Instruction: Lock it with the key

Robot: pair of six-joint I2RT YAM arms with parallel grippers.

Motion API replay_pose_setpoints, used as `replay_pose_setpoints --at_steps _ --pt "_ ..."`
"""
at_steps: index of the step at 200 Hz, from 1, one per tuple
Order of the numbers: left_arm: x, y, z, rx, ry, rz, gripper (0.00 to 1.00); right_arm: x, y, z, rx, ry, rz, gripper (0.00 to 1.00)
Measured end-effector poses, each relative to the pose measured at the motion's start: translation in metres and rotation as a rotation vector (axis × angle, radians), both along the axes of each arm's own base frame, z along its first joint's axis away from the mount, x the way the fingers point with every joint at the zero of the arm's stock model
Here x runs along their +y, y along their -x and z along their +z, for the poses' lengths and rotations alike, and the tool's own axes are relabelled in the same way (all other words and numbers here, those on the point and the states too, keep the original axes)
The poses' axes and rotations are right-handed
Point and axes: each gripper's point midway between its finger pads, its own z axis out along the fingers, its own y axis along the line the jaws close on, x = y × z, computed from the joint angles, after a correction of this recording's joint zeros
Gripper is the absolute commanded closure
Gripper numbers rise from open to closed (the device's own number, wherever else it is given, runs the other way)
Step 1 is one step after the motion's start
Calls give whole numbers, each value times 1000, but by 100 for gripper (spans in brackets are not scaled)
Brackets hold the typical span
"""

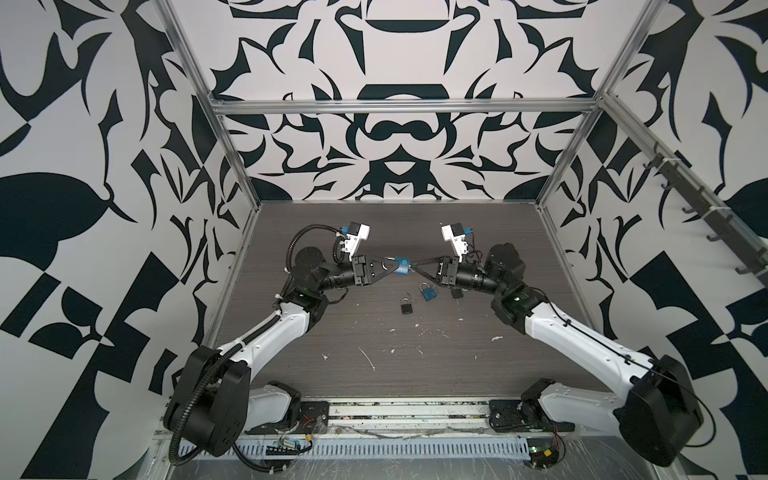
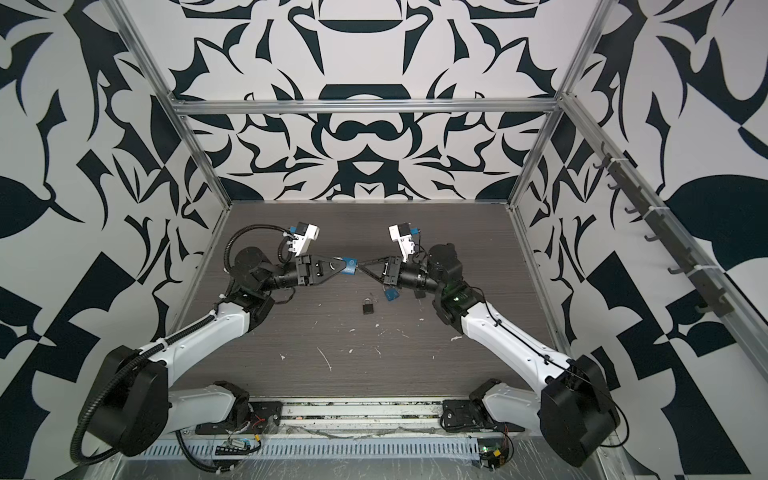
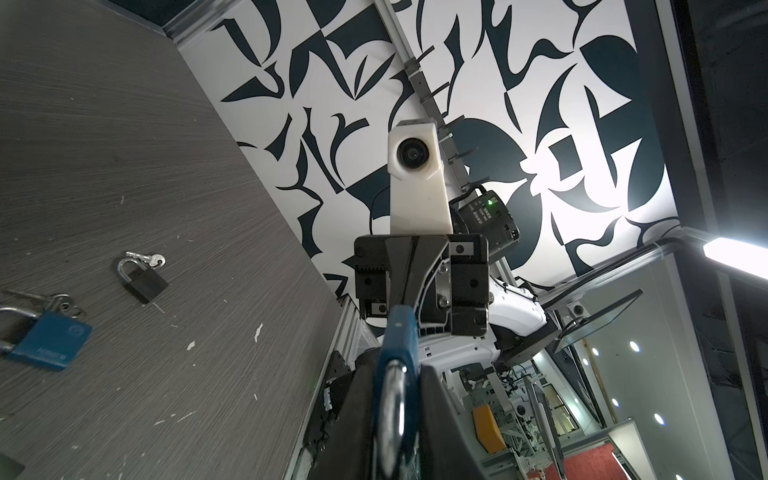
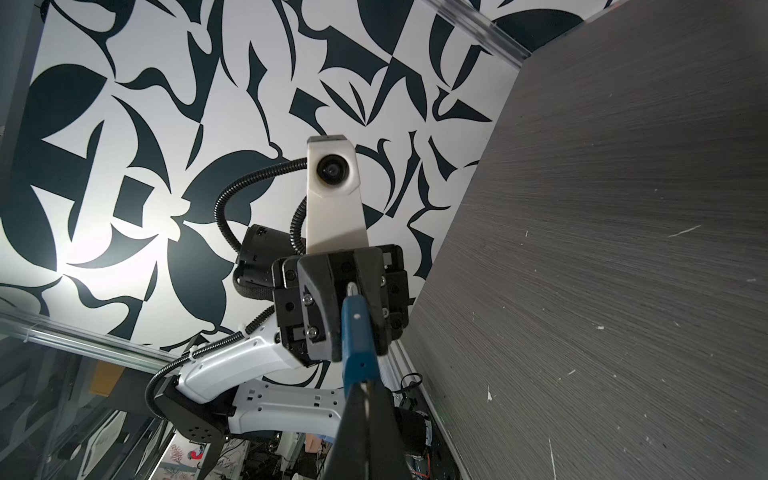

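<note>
A blue padlock (image 1: 402,266) (image 2: 350,266) hangs in the air over the middle of the table, held between both grippers. My left gripper (image 1: 391,266) (image 3: 395,376) is shut on its shackle end; the silver shackle (image 3: 392,403) runs back between the black fingers (image 3: 440,415). My right gripper (image 1: 412,267) (image 4: 365,399) comes from the opposite side, shut on the key (image 4: 365,390) at the bottom of the lock body (image 4: 357,340). Only a thin pale sliver of the key shows between the fingers.
On the dark wood-grain table (image 1: 374,374) below lie a black padlock (image 1: 406,306) (image 3: 143,280) with a key (image 3: 145,258), a second blue padlock (image 1: 428,292) (image 3: 50,336) with keys, and a small dark object (image 1: 456,293). Patterned walls with metal rails enclose the table.
</note>
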Motion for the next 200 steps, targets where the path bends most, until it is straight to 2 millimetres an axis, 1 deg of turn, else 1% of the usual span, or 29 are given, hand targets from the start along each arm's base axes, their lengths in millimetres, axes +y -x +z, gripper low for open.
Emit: replay_pose_setpoints --at_steps 126,147,173,187,200 --pt "3 0 -4 24 5 0 100 1 1 -4 13 11 4 100" --pt "3 -7 -7 29 13 23 100 4 -5 -6 12 10 -25 100" --pt "3 -21 -18 70 9 67 100 10 -17 -18 34 26 -56 100" --pt "3 -25 -22 84 7 84 100 12 -21 -21 43 33 -62 100" --pt "4 -27 -22 83 8 95 100 14 -24 -20 42 34 -62 100"
